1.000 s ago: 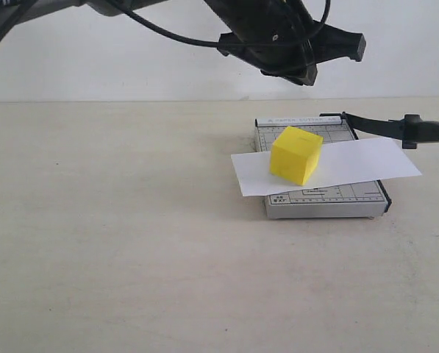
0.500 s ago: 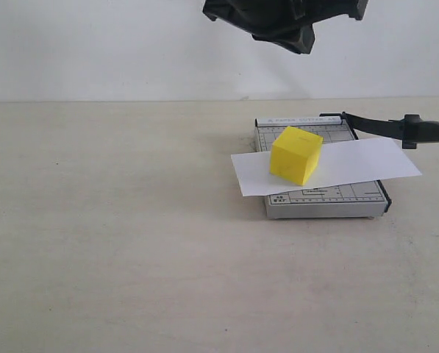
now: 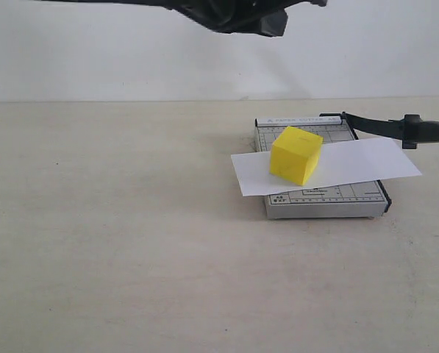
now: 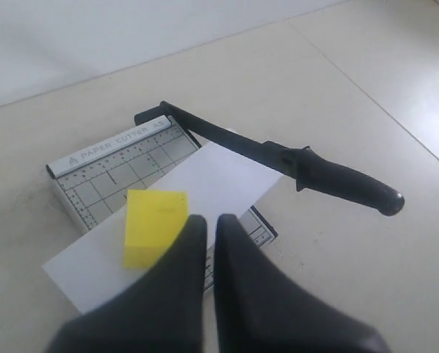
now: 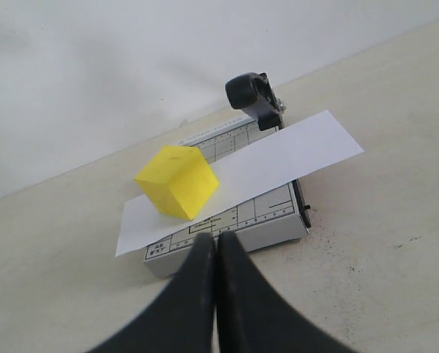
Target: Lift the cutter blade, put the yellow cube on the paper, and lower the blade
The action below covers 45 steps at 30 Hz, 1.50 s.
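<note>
**Op:** Two pincers, and I read both as pressed together with nothing in them: left pincer (image 4: 208,220), right pincer (image 5: 213,239), each clear of the cutter.

**Desk:** Cube?

**Op:** I see the yellow cube (image 3: 295,154) sitting on the paper (image 3: 351,165), which overhangs the grey base (image 3: 329,198) on both sides.

**Desk:** Blade?

**Op:** Cutter blade (image 3: 395,129) lifted off the base. Base rests on the pale surface (image 3: 131,220).
</note>
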### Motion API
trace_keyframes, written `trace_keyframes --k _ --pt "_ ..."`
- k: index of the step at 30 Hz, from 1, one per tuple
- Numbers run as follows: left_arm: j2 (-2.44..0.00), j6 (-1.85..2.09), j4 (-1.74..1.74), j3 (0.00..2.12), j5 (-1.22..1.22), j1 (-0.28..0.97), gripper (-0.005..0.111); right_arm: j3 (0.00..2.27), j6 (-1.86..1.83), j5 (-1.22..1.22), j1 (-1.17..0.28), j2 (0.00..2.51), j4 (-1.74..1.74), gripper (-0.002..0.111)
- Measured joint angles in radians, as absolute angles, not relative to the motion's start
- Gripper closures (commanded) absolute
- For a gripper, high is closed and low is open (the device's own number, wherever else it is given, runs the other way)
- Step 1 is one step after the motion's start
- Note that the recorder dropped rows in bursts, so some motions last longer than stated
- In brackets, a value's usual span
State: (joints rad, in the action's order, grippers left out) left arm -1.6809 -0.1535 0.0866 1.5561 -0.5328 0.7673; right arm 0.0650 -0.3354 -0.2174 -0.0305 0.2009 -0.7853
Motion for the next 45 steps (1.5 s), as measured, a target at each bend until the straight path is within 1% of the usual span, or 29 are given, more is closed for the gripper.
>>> trace_keyframes --k 13,19,22,29,33,40,45 --pt "-1.192 -0.144 0.087 0.873 -0.162 0.767 0.102 0.065 -0.335 -0.217 -0.03 0.201 -0.785 0.108" --pt "-1.003 -0.149 0.089 0.615 -0.032 0.767 0.102 0.065 -0.335 -0.217 -0.03 0.201 -0.785 0.108" --pt "-0.913 -0.154 0.09 0.518 0.006 0.767 0.102 0.065 -0.335 -0.217 -0.03 0.201 -0.785 0.108" --pt "-0.713 -0.155 0.09 0.342 0.01 0.767 0.102 0.065 -0.335 -0.217 -0.03 0.201 -0.785 0.108" --pt "-0.607 -0.187 0.09 0.276 -0.023 0.767 0.102 0.065 -0.335 -0.217 -0.03 0.201 -0.785 0.108" --pt "-0.451 -0.213 0.09 0.236 -0.177 0.767 0.102 0.065 -0.335 -0.217 -0.03 0.201 -0.785 0.108" --pt "-0.386 -0.215 0.09 0.236 -0.224 0.767 0.102 0.065 -0.335 -0.217 -0.03 0.201 -0.785 0.108"
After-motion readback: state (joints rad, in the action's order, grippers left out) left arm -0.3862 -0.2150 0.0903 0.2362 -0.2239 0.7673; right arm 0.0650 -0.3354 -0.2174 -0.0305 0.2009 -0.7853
